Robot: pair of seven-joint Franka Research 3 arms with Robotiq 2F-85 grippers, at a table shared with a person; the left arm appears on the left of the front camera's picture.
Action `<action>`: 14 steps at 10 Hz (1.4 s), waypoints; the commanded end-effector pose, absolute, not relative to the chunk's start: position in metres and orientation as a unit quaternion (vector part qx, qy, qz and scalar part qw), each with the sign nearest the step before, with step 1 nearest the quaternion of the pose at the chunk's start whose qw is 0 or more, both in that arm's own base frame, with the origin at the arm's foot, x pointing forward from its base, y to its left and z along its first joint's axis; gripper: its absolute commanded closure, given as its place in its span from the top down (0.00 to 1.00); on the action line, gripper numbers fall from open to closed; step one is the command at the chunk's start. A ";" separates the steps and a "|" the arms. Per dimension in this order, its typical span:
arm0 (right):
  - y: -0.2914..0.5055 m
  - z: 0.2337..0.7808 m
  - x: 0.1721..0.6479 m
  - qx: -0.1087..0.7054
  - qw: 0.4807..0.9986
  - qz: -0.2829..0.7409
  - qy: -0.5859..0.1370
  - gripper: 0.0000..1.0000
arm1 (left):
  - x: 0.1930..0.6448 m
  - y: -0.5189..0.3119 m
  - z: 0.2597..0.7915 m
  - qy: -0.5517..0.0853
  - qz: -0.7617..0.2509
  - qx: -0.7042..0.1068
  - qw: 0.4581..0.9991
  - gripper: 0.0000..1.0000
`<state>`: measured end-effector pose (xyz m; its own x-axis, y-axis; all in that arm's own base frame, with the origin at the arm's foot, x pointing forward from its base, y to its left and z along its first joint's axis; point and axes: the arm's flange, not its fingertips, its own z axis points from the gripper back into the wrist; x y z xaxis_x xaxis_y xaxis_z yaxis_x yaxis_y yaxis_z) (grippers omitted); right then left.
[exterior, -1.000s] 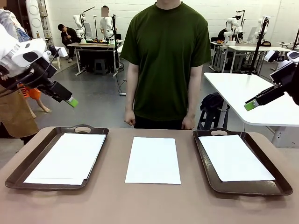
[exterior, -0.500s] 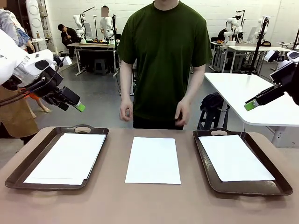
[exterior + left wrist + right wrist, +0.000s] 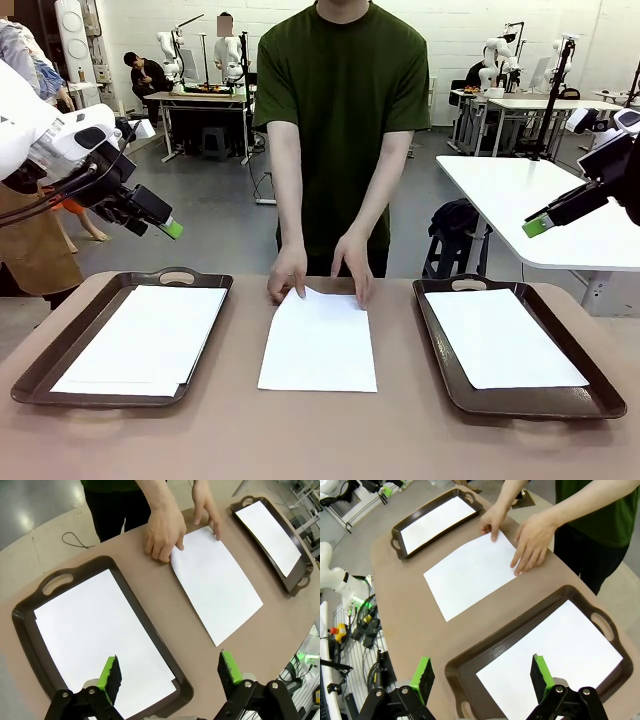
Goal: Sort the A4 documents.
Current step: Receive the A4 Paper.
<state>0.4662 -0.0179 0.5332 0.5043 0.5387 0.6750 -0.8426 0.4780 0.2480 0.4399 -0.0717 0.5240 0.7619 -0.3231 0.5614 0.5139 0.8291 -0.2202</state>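
Front view: one sheet (image 3: 318, 343) lies with its far end bent up on the bare table (image 3: 300, 440) between two trays, slightly skewed, with both of the person's hands taking hold of its far edge, one hand (image 3: 287, 272) at the far left corner and the other hand (image 3: 353, 268) at the far right corner. A second sheet (image 3: 143, 338) lies inside the left tray (image 3: 60, 345), over another sheet whose edge peeks out at the near end. A third sheet (image 3: 502, 335) lies in the right tray (image 3: 440, 345).

The left gripper (image 3: 160, 220) hangs in the air above and beyond the left tray, touching nothing. In the left wrist view its fingers (image 3: 111, 672) stand wide apart with nothing between them, over the left tray's sheet. The right gripper (image 3: 537, 224) hovers high above and beyond the right tray; in the right wrist view its fingers (image 3: 424, 675) are likewise spread wide and empty, above the right tray.
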 end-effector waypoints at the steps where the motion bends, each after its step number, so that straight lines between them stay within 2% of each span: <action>1: -0.017 0.533 0.466 0.288 0.818 0.424 -0.263 1.00 | 0.439 -0.071 0.525 -0.262 -0.234 -0.177 0.920 1.00; 14: -0.017 0.533 0.466 0.288 0.818 0.424 -0.263 1.00 | 0.439 -0.071 0.525 -0.262 -0.234 -0.177 0.920 1.00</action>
<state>0.4662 -0.0179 0.5332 0.5043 0.5387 0.6750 -0.8426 0.4780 0.2480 0.4399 -0.0716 0.5241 0.7603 -0.3288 0.5603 0.5164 0.8291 -0.2142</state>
